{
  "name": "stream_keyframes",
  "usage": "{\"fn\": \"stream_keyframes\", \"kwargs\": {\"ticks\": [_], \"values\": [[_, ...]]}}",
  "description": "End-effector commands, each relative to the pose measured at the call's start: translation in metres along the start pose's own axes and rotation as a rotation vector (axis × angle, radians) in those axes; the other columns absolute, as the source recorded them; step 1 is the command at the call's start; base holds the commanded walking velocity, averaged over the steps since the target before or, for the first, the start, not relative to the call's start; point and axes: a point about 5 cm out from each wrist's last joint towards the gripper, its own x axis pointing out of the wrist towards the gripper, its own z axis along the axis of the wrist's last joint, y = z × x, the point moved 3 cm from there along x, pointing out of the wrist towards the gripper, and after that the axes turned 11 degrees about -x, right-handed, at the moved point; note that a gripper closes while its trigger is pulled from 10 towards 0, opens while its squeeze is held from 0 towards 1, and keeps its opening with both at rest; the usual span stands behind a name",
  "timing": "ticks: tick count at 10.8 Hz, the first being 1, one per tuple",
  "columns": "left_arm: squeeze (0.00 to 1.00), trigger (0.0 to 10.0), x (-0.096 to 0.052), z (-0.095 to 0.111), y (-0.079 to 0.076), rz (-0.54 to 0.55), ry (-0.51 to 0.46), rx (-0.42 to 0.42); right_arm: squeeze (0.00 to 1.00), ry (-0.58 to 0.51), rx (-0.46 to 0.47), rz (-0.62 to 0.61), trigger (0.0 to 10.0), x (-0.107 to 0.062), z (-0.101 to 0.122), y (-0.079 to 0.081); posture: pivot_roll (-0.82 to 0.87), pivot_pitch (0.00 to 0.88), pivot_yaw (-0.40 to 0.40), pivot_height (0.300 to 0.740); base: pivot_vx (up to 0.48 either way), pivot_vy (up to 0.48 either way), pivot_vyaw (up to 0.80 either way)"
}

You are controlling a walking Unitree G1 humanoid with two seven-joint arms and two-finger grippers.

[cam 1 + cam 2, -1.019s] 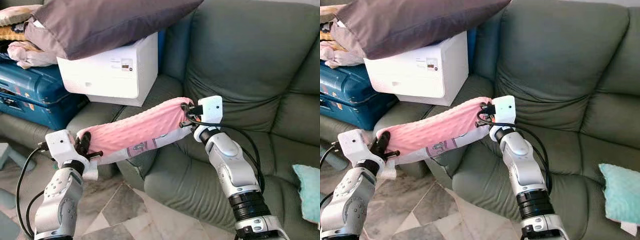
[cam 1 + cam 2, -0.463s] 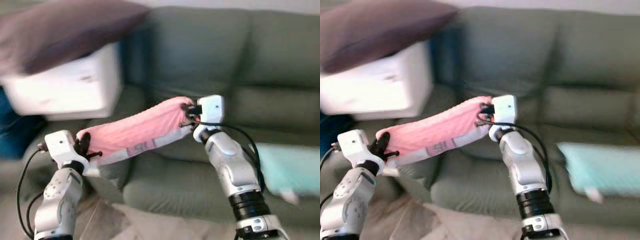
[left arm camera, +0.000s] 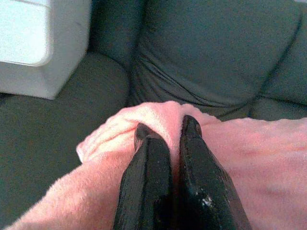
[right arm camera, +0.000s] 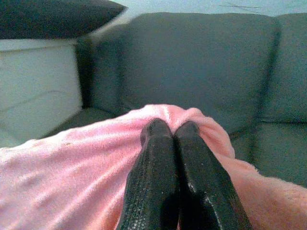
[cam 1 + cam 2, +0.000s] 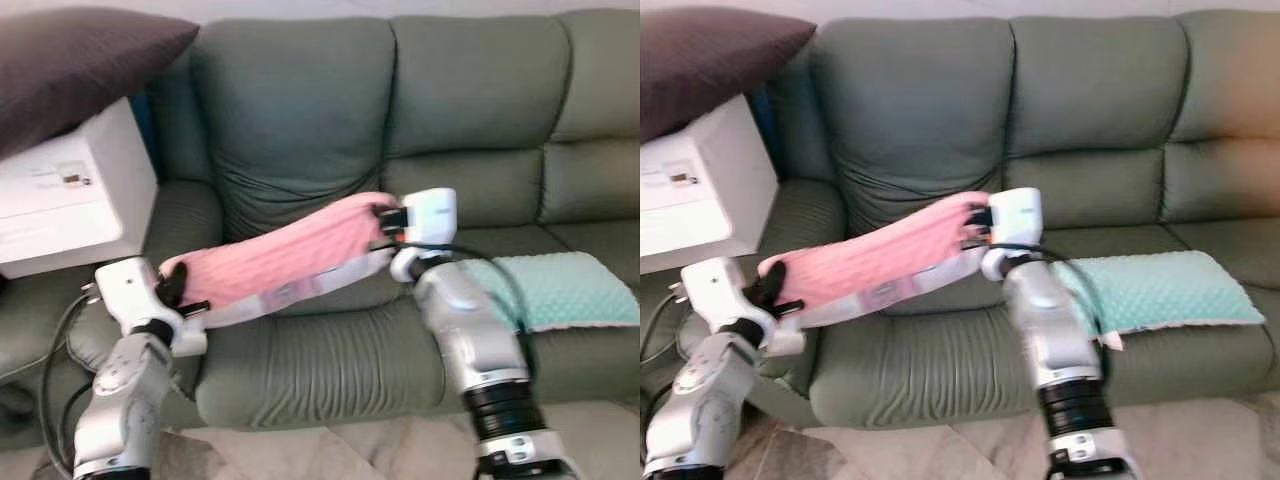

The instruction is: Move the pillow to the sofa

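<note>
Pillow point(image 5: 280, 255) is hanging above the sofa point(image 5: 330, 350) seat, not yet lowered; I am pinching one end with my left gripper point(image 5: 175, 295) and the other with my right gripper point(image 5: 385, 225).

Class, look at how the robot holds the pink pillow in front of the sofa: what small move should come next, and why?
Probably carry it forward and lower it. The left gripper and right gripper pinch the pink pillow's ends, holding it above the sofa's seat front beside the teal pillow.
</note>
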Motion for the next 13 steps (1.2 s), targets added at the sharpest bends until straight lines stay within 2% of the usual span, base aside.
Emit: {"fn": "stream_keyframes", "kwargs": {"ticks": [1, 5, 9, 13], "values": [[0.00, 10.0, 0.000, 0.006, 0.004, 0.007, -0.021, 0.014, 0.00, -0.046, -0.017, -0.014, 10.0, 0.001, 0.013, -0.005, -0.24, 0.000, 0.051, 0.740, 0.000, 0.000, 0.00], [0.00, 10.0, 0.002, 0.008, 0.002, -0.009, -0.030, 0.021, 0.00, -0.043, -0.012, -0.020, 10.0, 0.001, 0.012, -0.003, -0.24, 0.000, 0.057, 0.740, 0.000, 0.000, 0.00], [0.00, 10.0, 0.001, 0.006, 0.005, 0.001, -0.023, 0.036, 0.00, -0.032, -0.004, -0.020, 10.0, 0.001, 0.010, -0.003, -0.23, 0.000, 0.057, 0.740, 0.000, 0.000, -0.78], [0.00, 10.0, -0.009, -0.005, 0.031, 0.074, -0.011, 0.173, 0.00, -0.027, -0.015, -0.004, 10.0, -0.002, 0.005, 0.000, -0.22, 0.000, 0.055, 0.740, 0.000, 0.000, 0.00]]}}
